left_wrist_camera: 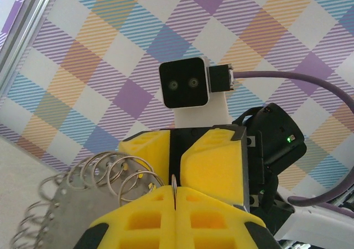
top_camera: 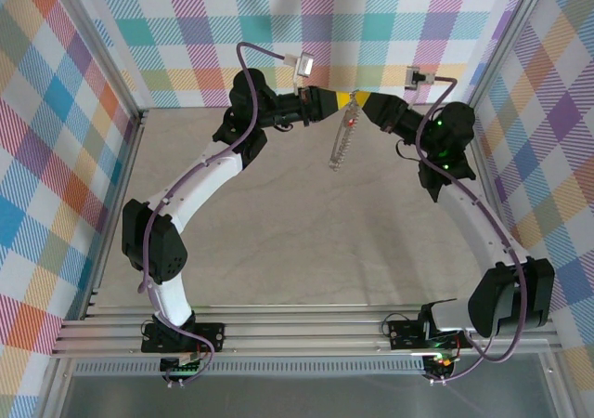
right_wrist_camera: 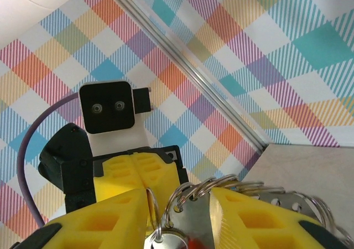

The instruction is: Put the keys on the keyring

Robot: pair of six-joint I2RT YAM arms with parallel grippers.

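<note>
Top external: both arms arch inward, jaws meeting at keyring

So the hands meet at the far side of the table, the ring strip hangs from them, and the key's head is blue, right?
No: the key has a red head, not blue, as the top view shows. The rest stands: the left hand and right hand meet at the far side of the table, and the ring strip hangs from them.
</note>
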